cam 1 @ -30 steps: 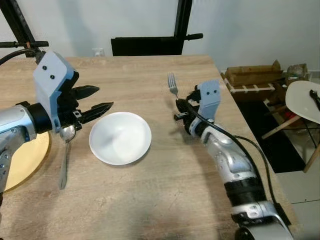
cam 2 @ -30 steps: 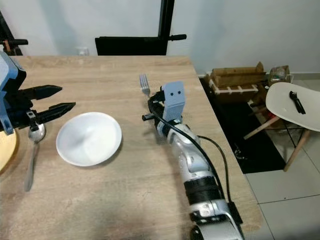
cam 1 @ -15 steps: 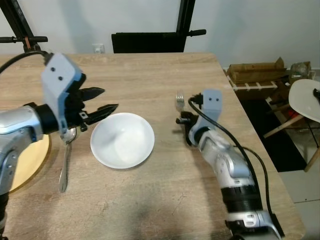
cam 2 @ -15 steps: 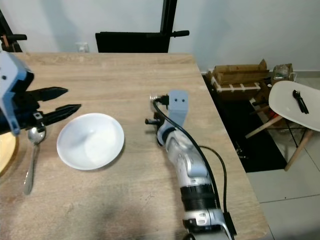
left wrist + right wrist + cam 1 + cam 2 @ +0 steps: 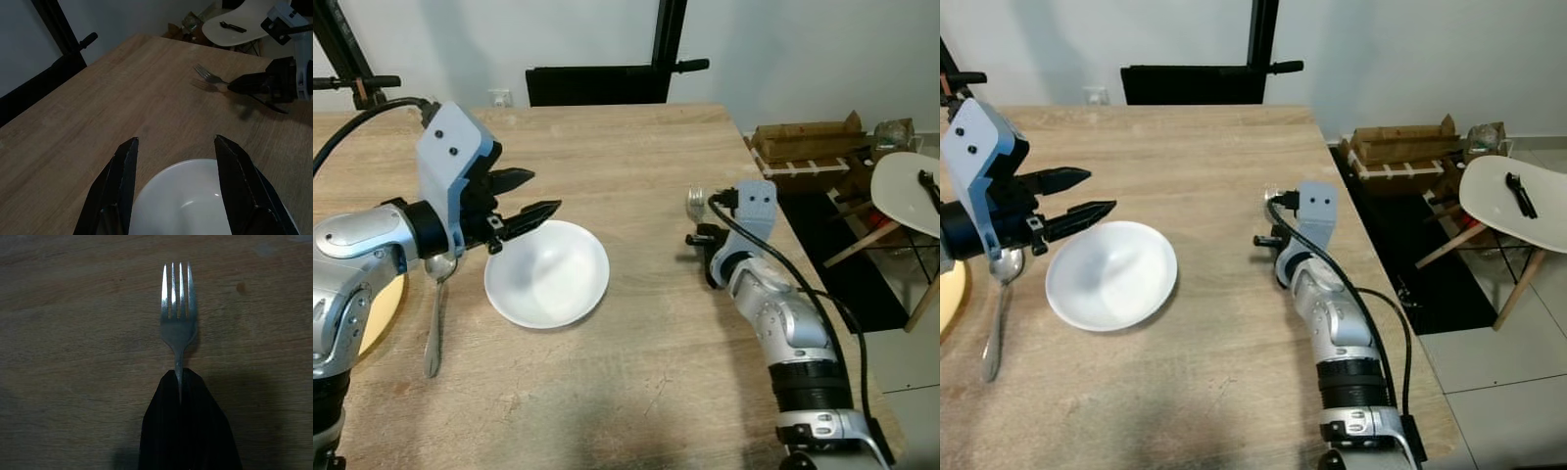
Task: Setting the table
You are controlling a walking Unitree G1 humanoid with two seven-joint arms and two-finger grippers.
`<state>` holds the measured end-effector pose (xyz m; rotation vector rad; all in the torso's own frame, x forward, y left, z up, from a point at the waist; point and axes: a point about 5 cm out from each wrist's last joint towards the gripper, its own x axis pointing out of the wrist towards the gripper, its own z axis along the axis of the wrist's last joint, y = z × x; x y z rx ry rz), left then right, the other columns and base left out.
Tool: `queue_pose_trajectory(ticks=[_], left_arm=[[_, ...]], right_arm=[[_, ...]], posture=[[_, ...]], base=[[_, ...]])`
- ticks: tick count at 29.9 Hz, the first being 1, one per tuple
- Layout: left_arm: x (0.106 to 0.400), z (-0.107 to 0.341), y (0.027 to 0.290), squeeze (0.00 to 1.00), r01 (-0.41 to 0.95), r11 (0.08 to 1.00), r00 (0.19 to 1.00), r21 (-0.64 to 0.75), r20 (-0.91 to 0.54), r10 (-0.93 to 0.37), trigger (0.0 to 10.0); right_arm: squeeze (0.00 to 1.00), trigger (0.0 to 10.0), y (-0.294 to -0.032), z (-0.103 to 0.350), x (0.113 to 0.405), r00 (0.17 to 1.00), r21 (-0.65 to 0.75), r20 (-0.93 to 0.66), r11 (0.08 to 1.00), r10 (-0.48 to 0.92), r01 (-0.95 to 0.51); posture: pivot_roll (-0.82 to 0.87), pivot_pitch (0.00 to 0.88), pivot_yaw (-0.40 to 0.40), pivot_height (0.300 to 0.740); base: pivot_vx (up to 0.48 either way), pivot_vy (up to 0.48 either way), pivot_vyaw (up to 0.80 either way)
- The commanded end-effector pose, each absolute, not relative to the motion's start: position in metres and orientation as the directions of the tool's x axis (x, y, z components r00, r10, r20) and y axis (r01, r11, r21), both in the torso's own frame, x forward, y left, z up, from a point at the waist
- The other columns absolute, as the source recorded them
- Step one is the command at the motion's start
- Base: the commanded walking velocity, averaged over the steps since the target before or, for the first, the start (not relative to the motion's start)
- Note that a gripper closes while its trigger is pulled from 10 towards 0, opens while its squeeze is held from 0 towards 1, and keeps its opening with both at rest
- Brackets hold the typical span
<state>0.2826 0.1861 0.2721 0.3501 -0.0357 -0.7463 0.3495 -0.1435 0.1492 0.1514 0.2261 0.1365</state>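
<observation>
White bowl (image 5: 546,273) at centre-left of wooden table (image 5: 607,157); spoon (image 5: 434,308) lying left of bowl, yellow plate (image 5: 384,313) at left edge. Left gripper (image 5: 530,196), fingers spread, hovers over bowl's upper-left rim. Right gripper (image 5: 180,382), fingers pressed together, pinches fork (image 5: 178,323) by handle. Fork at centre-right of frame, near table's right edge, tines pointing toward far edge, long axis running away from robot. Bare tabletop between bowl and fork. White chair (image 5: 907,196) and wooden crate (image 5: 805,147) on floor at right.
</observation>
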Motion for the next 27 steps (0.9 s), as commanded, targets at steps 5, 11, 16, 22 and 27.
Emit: queue_pose_trajectory(ticks=[5, 11, 16, 22, 27], left_arm=[[0.282, 0.266, 0.182, 0.0, 0.674, 0.67, 0.726, 0.312, -0.108, -0.679, 10.0], [0.28, 0.264, 0.181, 0.0, 0.688, 0.658, 0.713, 0.306, -0.115, -0.692, 10.0], [0.28, 0.263, 0.18, 0.0, 0.691, 0.657, 0.71, 0.302, -0.115, -0.695, 10.0], [0.284, 0.262, 0.178, 0.0, 0.673, 0.68, 0.727, 0.291, -0.091, -0.68, 10.0], [0.297, 0.26, 0.174, 0.0, 0.552, 0.797, 0.823, 0.245, -0.007, -0.567, 10.0]], right_arm=[[0.0, 10.0, -0.14, 0.146, 0.352, 0.954, 0.121, -0.219, 0.976, 0.203, -0.18], [1.0, 10.0, -0.142, 0.145, 0.353, 0.959, 0.118, -0.21, 0.979, 0.189, -0.167], [0.0, 10.0, -0.147, 0.152, 0.354, 0.971, 0.117, -0.178, 0.983, 0.161, -0.142], [0.0, 10.0, -0.159, 0.168, 0.346, 0.991, 0.14, -0.092, 0.987, 0.093, -0.079], [0.0, 10.0, -0.168, 0.186, 0.329, 0.996, 0.117, 0.091, 0.993, 0.014, -0.025]], posture=[[-0.01, 0.057, 0.027, 0.74], [-0.01, 0.059, 0.029, 0.74], [-0.01, 0.062, 0.033, 0.74], [-0.02, 0.062, 0.03, 0.74], [-0.03, 0.064, 0.047, 0.74]], base=[[0.0, 0.0, 0.0], [0.0, 0.0, 0.0], [0.0, 0.0, 0.0], [0.0, 0.0, 0.0], [0.0, 0.0, 0.0]])
